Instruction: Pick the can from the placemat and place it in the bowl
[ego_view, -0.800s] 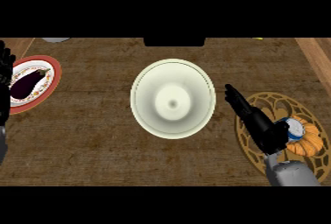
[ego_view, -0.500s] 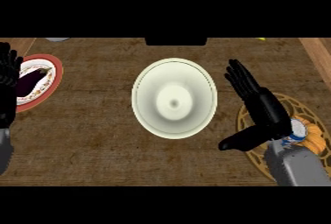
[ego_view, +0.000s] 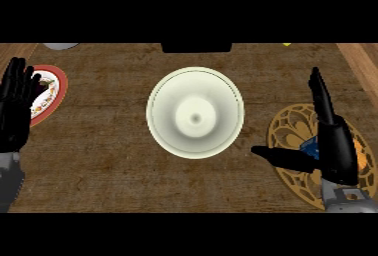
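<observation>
- Inspecting the right hand (ego_view: 336, 147) first: it is hovering over the round gold-patterned placemat (ego_view: 291, 122) at the right of the brown wooden counter (ego_view: 111, 165). Its fingers are pointing straight and together, its thumb is spreading wide toward the centre, and it is pinching nothing.
- I am reading that spread as preparation, since the gap between thumb and palm is opening just where the can is sitting, ready to close round it.
- The small blue can (ego_view: 310, 147) is sitting on the placemat, mostly hidden by the palm. Only a blue sliver is showing, so I cannot tell whether it is standing upright or touching the hand.
- The wide cream ceramic bowl (ego_view: 196, 115) is standing at the centre, holding nothing, left of the placemat and apart from it.
- The left hand (ego_view: 16, 107) is resting open at the left edge, fingers up, partly over a red-rimmed plate (ego_view: 52, 95) and out of the carrying route.
- I am judging the pick as not yet made.
</observation>
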